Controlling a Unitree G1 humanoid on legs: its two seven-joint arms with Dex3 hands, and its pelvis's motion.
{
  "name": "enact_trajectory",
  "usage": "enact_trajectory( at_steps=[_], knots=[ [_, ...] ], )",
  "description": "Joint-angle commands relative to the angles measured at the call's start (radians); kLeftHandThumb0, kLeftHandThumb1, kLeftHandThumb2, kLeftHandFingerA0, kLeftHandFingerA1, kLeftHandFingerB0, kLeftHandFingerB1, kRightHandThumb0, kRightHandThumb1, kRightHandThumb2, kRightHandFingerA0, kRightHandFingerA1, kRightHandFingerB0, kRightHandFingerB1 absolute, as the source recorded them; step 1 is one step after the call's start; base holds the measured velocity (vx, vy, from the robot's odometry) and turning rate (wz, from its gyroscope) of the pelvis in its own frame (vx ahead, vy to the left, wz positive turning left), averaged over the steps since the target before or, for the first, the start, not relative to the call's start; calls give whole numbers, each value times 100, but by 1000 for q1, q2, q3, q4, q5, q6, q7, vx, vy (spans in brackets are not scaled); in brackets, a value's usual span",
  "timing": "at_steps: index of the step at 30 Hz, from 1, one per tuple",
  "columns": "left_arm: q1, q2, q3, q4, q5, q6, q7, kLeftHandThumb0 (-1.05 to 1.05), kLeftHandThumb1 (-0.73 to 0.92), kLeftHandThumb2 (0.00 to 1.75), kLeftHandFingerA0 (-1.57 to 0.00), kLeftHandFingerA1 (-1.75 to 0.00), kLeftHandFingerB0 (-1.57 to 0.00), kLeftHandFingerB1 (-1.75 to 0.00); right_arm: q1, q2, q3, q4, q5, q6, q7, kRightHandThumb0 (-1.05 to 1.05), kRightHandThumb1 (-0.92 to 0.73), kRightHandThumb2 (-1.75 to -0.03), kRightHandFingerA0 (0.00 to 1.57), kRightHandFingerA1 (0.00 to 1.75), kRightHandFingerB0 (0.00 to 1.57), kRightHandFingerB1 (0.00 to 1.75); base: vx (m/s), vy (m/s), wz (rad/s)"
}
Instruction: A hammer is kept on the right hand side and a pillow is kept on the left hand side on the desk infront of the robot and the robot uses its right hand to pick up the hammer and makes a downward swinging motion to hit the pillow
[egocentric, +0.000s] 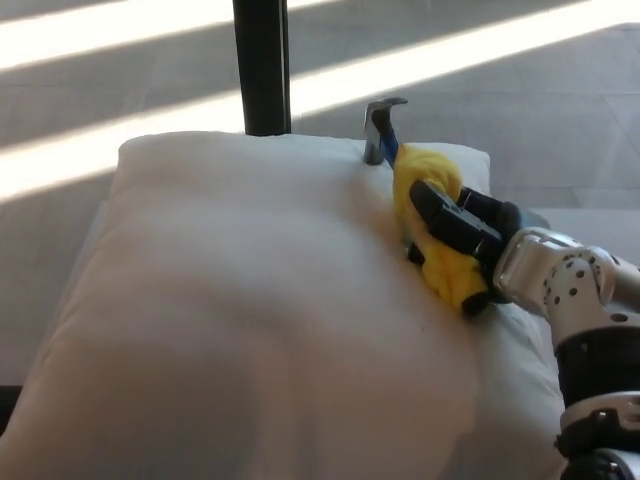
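— What is the robot's right hand (462, 232) holding?

— Its black fingers (440, 215) are wrapped tight round the yellow-padded handle of the hammer with a grey metal head (381, 128).

— Where is the hammer?

— Over the right side of the big white soft pillow (250, 310), head up at the far edge; it seems just above the fabric, though contact is hard to judge.

— And the pillow?

— It covers most of the pale worktop (590, 235).

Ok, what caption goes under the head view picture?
Robot's right hand holds a yellow-handled hammer against a big white pillow.
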Motion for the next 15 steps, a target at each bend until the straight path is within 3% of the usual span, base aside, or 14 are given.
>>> enact_trajectory(
  at_steps=[1, 6, 10, 11, 14, 15],
  knots=[
    [10, 4, -1, -5, -4, -8, 1, -55, 63, 59, -69, -62, -70, -54, -76, -2, -32, 13, 28, -7, -33, -33, -76, -87, 105, 175, 76, 175, 0, 0, 0],
    [16, 4, -4, -8, -1, -18, 2, -55, 63, 59, -71, -64, -70, -53, -141, -16, -56, 25, 48, -9, -10, -36, -83, -85, 106, 175, 69, 172, 0, 0, 0],
    [13, 5, -2, -7, -5, -9, -2, -57, 62, 59, -71, -65, -73, -57, -213, -58, -103, 26, 79, 35, -11, -35, -78, -86, 108, 175, 74, 175, 0, 0, 0],
    [20, 9, -6, -6, 0, -18, -5, -58, 63, 59, -70, -64, -70, -54, -223, -71, -107, 12, 73, 33, -16, -31, -77, -94, 107, 175, 69, 175, 0, 0, 0],
    [20, 9, -4, -6, -4, -14, -6, -57, 63, 59, -72, -66, -72, -54, -244, -107, -126, 9, 75, 46, -20, -34, -81, -91, 105, 175, 68, 175, 0, 0, 0],
    [19, 11, -13, -5, 7, -11, 5, -58, 63, 59, -73, -64, -72, -53, -247, -121, -133, -1, 78, 51, -21, -32, -76, -98, 105, 175, 70, 175, 0, 0, 0]
  ],
)
